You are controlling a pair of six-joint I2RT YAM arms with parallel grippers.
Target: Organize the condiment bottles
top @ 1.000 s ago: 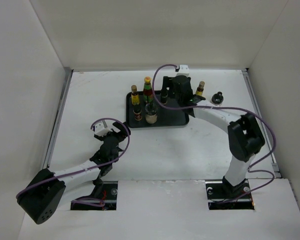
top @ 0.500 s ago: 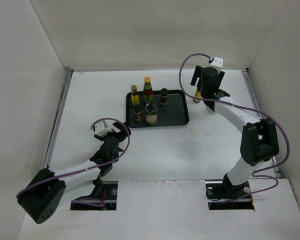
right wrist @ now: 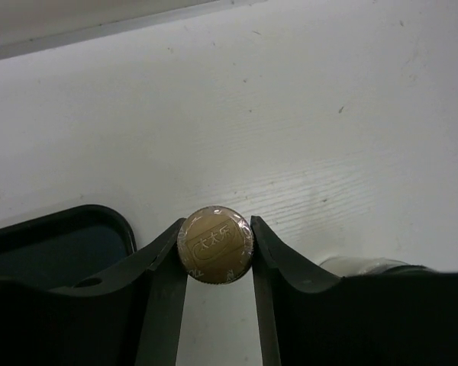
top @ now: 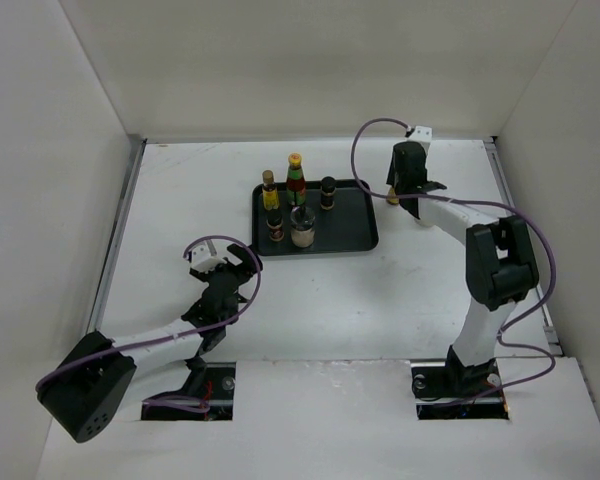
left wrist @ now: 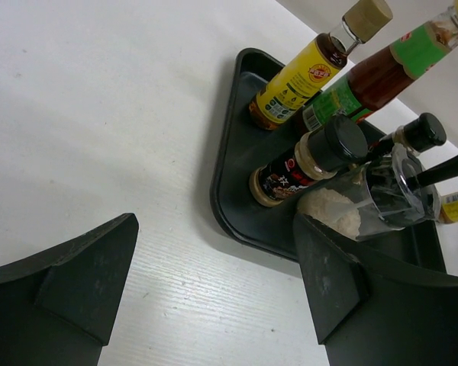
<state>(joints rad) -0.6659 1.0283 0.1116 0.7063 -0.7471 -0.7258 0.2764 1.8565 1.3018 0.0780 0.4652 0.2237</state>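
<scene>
A black tray holds several condiment bottles: a slim yellow brown-capped one, a dark red one with green labels, two dark black-capped ones and a clear jar of white powder. Just right of the tray stands another slim yellow bottle. My right gripper is shut on it. In the right wrist view both fingers press its brown cap. My left gripper hovers open over the table, short of the tray's near left corner, with nothing between its fingers.
In the right wrist view a pale rounded object lies just right of my right finger. The tray's rounded corner sits close on the left. White walls enclose the table on three sides.
My right arm left the tray, swung right to the slim yellow bottle, and its jaws closed on the brown cap. The left arm has stayed put.
</scene>
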